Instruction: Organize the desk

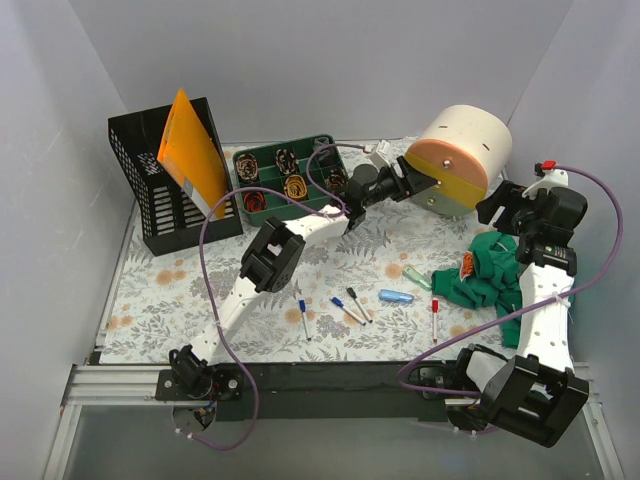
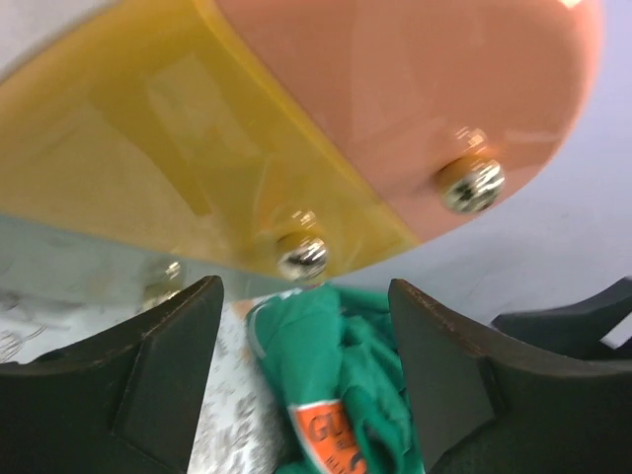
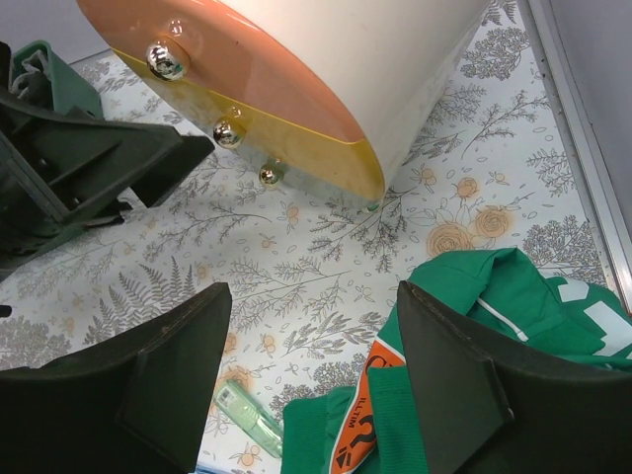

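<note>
Along the whole floor of the walled cell lies the large flat rectangular desk [image 1: 200, 290], its pale covering printed with grey-green fern leaves and orange flowers and a black bar [image 1: 330, 375] running along its near edge. It looks rigid, heavy and fixed, so it is probably not a thing to grasp at all. The printed covering seems thin and smooth, so light things should slide on it easily and a dragged fingertip could ruck it. Any hold belongs on the clutter. At the far right stands a cream drum-shaped drawer unit [image 1: 470, 140] with a pink and yellow translucent front, best taken by its small brass knobs [image 2: 472, 186], which are hard and likely slippery. The left gripper [image 2: 306, 296] sits just before that front with its jaws wide apart and nothing between them. The right gripper [image 3: 311, 306] hovers over the desk between the unit and a crumpled green cloth garment [image 1: 490, 275], also spread open and empty. The garment is soft and can be pinched anywhere. Several thin marker pens [image 1: 350, 305] and a small blue tube [image 1: 396, 297] lie loose mid-desk and would roll. A green compartment tray [image 1: 290, 175] and a black mesh file holder [image 1: 165, 190] with an orange folder [image 1: 190, 150] stand at the back. Plain pale walls [image 1: 300, 60] close in three sides, leaving little room to swing.
</note>
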